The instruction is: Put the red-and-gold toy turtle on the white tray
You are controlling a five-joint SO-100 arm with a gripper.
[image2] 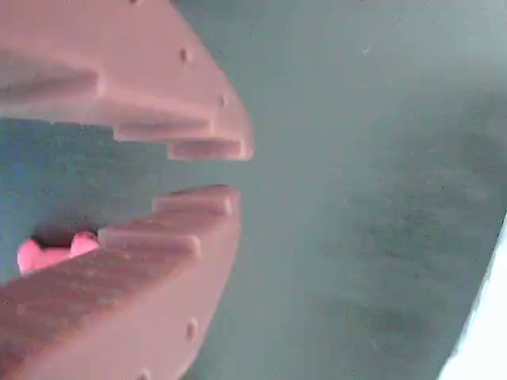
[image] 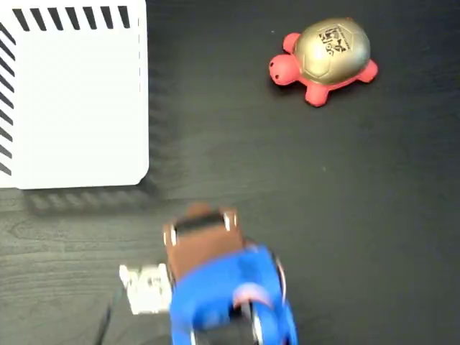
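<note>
The red-and-gold toy turtle (image: 323, 61) sits on the dark table at the upper right of the fixed view, head pointing left. In the wrist view only a pink bit of the turtle (image2: 47, 253) shows behind the lower finger. The white tray (image: 75, 93) lies flat at the upper left, black stripes along its top and left edges; in the wrist view a sliver of the tray (image2: 485, 332) shows at the bottom right. My gripper (image: 201, 214) is low in the centre, well short of the turtle. In the wrist view the gripper (image2: 238, 172) has its toothed brown jaws a narrow gap apart, with nothing between them.
The blue arm body (image: 230, 302) fills the bottom centre of the fixed view, with a small white part (image: 147, 287) beside it on the left. Bare dark wood-grain table (image: 323, 215) stretches between gripper, turtle and tray.
</note>
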